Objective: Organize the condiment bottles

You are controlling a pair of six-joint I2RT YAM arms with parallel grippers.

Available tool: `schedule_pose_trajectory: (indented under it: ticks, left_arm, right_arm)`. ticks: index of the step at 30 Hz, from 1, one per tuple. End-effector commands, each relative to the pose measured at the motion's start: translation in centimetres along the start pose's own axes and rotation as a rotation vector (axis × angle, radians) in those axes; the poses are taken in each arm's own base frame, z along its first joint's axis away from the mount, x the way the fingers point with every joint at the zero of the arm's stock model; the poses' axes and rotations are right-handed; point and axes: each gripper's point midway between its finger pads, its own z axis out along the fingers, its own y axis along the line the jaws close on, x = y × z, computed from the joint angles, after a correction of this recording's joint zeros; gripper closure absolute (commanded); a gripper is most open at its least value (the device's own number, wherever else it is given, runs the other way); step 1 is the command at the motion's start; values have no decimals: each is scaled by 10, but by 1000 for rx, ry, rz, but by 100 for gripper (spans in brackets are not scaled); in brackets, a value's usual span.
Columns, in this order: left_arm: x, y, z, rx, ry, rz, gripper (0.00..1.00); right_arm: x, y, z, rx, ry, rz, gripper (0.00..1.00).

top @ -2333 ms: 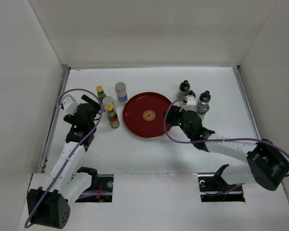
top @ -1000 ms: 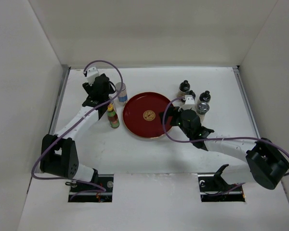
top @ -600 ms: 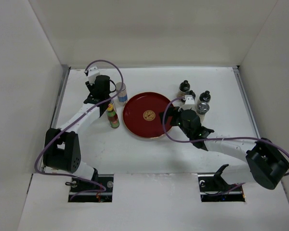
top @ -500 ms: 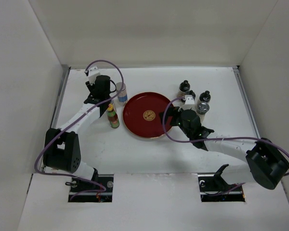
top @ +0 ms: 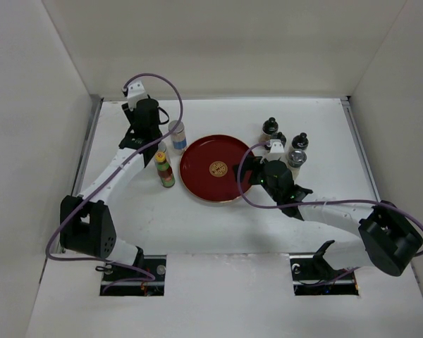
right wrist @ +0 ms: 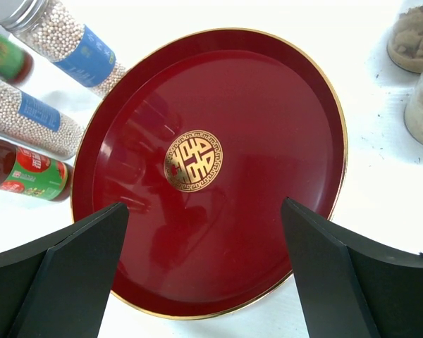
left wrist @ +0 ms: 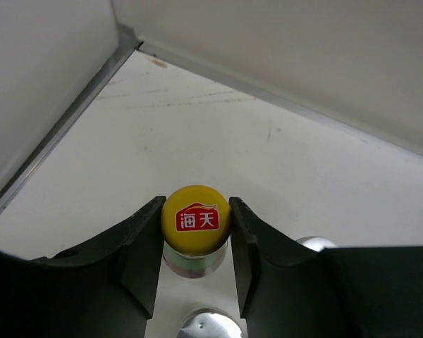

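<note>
My L fingers (left wrist: 144,246) pinch the yellow cap (left wrist: 195,217) of a sauce bottle (left wrist: 194,260) from both sides. It stands upright, long axis straight down btwn them, so I judge the lift goes straight up. My R fingers (right wrist: 70,271) are spread wide over the red plate (right wrist: 268,105), holding nothing. The plate lies right of this bottle. The dark-capped bottles (top: 270,127) sit beyond it, nearer the R arm.
</note>
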Motion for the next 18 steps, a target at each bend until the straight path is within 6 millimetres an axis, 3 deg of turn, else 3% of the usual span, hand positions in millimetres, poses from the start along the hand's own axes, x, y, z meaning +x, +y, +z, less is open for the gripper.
schedule_pose_trajectory:
  ticks: [1, 9, 14, 18]
  left_arm:
    - [-128, -25, -41, 110, -290, -201, 85]
    - [-175, -77, -101, 320, -361, -244, 85]
    - [-169, -120, -121, 437, -337, -235, 85]
    - [-166, -129, -116, 428, -334, -225, 85]
  right_arm:
    - [-22, 22, 1, -61, -58, 24, 4]
    - [-26, 20, -2, -55, -70, 24, 4]
    - [-28, 18, -2, -53, -74, 31, 4]
    - [-28, 17, -3, -54, -75, 35, 4]
